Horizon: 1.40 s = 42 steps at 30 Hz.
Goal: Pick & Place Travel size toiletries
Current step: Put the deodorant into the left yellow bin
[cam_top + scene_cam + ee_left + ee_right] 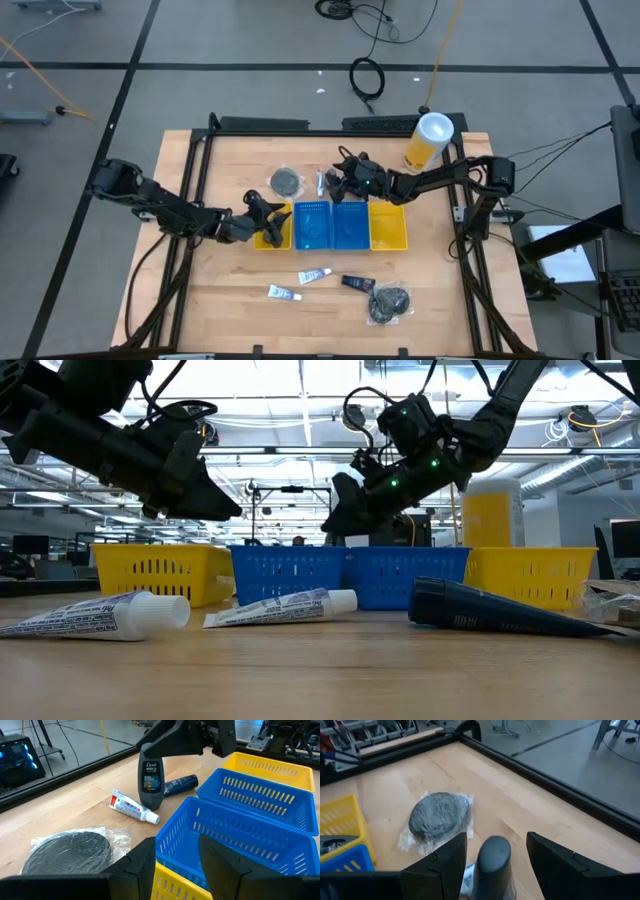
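A dark grey Dove bottle point(151, 779) stands upright on its base on the wood, just beyond the far side of the bins. My right gripper point(496, 839) is open. Its fingers stand on either side of the bottle's cap point(493, 856), with a gap showing on both sides. My left gripper point(177, 865) is open and empty above the left yellow bin point(272, 238). A toothpaste tube point(134, 808), a navy tube point(180, 784) and a wrapped grey bundle point(70, 851) lie near the bottle. Two white tubes point(313, 275), a navy tube point(357, 283) and another bundle point(390, 302) lie on the near side.
Two blue bins point(312, 226) and a right yellow bin point(388, 228) continue the row across the table's middle. A tall yellow canister with a white lid point(430, 140) stands at the far right. The black table frame point(190, 180) runs along the table's edges.
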Tool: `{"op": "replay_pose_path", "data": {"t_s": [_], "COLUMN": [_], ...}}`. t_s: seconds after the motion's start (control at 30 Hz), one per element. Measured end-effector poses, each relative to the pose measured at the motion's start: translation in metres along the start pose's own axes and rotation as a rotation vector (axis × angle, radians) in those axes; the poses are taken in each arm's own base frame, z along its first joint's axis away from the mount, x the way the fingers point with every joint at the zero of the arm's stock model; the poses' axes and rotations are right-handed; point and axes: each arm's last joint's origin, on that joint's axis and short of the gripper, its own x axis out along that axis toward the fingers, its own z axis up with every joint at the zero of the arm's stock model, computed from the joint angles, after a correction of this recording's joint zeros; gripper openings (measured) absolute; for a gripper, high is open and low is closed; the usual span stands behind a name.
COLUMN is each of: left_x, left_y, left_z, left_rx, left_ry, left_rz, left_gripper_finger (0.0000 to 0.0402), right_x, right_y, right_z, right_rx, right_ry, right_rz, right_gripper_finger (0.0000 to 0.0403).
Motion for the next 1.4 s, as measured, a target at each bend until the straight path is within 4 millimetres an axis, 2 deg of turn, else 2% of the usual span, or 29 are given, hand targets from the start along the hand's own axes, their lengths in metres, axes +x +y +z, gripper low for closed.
{"op": "replay_pose_path", "data": {"t_s": [0.9, 1.27, 1.4], "left_x": [0.000, 0.000, 0.000], "left_y": [0.000, 0.000, 0.000], "left_z": [0.000, 0.000, 0.000], "left_rx": [-0.003, -0.004, -0.004], "left_ry": [0.000, 0.000, 0.000], "left_rz": [0.000, 0.000, 0.000], "left_gripper_finger": [0.0147, 0.0147, 0.0147], "right_x": [0.000, 0.012, 0.011], "right_y": [0.000, -0.002, 0.000], "right_z": [0.002, -0.016, -0.007], "right_rx": [0.030, 0.027, 0.043], "right_ry": [-0.014, 0.016, -0.041], "right_rz": [0.027, 0.039, 0.053], "right_gripper_finger": [0.0199, 0.0199, 0.0199]}}
